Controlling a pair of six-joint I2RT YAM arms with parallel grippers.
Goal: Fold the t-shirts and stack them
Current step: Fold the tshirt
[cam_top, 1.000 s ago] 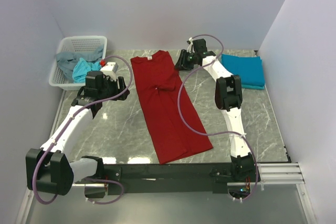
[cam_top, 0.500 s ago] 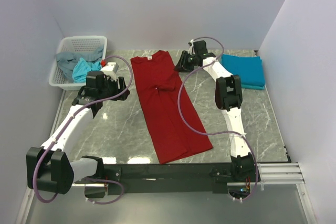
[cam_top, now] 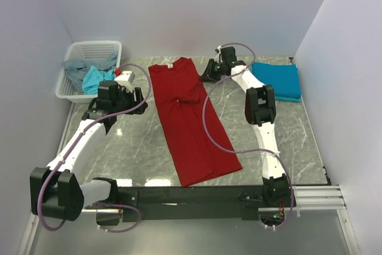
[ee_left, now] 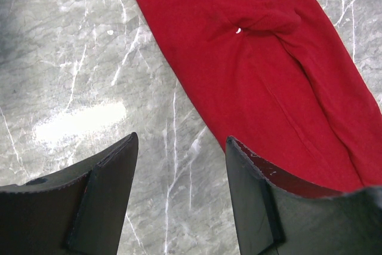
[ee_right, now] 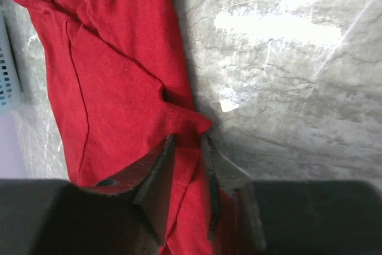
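Note:
The dark red t-shirt (cam_top: 191, 123) lies flat on the marble table as a long strip folded lengthwise, collar at the far end. It also shows in the left wrist view (ee_left: 268, 58) and the right wrist view (ee_right: 113, 76). My right gripper (cam_top: 207, 74) (ee_right: 188, 138) is at the shirt's far right edge with its jaws nearly together, closing on a fold of red cloth. My left gripper (cam_top: 102, 119) (ee_left: 182, 137) is open and empty, above bare table left of the shirt. A folded teal-blue t-shirt (cam_top: 276, 80) lies at the far right.
A white mesh basket (cam_top: 89, 46) stands at the far left corner and holds a grey shirt (cam_top: 74, 70) and a light turquoise shirt (cam_top: 95, 79). Walls close in the table on three sides. A black rail runs along the near edge.
My right gripper has shifted very slightly at the shirt's far right edge. The left arm and the shirts have not moved.

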